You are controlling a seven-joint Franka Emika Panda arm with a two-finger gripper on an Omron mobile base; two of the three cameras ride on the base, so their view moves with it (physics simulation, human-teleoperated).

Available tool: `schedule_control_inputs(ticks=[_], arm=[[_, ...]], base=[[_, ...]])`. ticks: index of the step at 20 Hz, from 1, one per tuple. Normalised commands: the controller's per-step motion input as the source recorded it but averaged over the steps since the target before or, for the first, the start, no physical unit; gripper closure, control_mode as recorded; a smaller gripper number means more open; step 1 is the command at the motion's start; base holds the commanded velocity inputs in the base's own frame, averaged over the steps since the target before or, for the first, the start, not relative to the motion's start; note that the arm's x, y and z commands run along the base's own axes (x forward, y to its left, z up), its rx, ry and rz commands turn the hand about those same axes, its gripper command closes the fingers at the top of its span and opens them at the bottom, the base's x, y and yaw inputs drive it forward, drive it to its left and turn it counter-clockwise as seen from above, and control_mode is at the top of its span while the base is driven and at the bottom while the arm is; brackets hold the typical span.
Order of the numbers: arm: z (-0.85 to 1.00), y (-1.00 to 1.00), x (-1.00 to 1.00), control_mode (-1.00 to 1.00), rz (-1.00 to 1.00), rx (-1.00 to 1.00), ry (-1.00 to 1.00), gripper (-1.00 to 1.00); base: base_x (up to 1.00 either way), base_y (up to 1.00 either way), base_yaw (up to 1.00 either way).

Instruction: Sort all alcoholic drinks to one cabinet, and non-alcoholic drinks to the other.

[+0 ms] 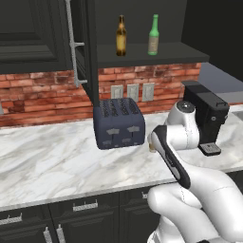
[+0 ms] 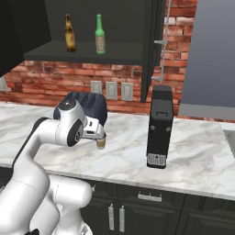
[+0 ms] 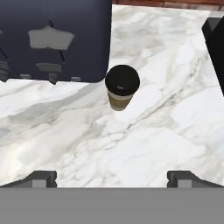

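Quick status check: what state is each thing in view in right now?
amber bottle: upright on the open cabinet's shelf
green bottle: upright on the same shelf, apart from the amber one
coffee cup: upright, lidded, on the counter beside the toaster
cabinet door: open
tool: open, above the cup, holding nothing

The amber-brown bottle (image 1: pixel 121 36) and the green bottle (image 1: pixel 153 35) are showing pale paper labels against the black cabinet shelf (image 1: pixel 156 51). The tan coffee cup (image 3: pixel 121 88) is wearing a black lid. The toaster (image 1: pixel 118 123) is showing navy blue, the countertop (image 3: pixel 144 131) white marble with grey veining, the backsplash (image 1: pixel 42 92) red brick, the coffee machine (image 2: pixel 160 126) black.
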Motion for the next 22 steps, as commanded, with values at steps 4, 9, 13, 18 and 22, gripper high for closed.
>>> schedule_control_inputs(ticks=[4, 9, 13, 18, 22], arm=[[-0.23, -0.06, 0.14, -1.0, 0.0, 0.0, -0.01, -1.0], [-0.24, -0.02, 0.16, -1.0, 0.0, 0.0, -0.03, -1.0], [-0.2, -0.01, 0.17, -1.0, 0.0, 0.0, -0.01, -1.0], [-0.17, -0.03, 0.18, -1.0, 0.0, 0.0, -0.01, -1.0], [-0.1, -0.04, 0.18, -1.0, 0.0, 0.0, -0.01, -1.0]], base=[[0.0, 0.0, 0.0], [0.0, 0.0, 0.0], [0.0, 0.0, 0.0], [0.0, 0.0, 0.0], [0.0, 0.0, 0.0]])
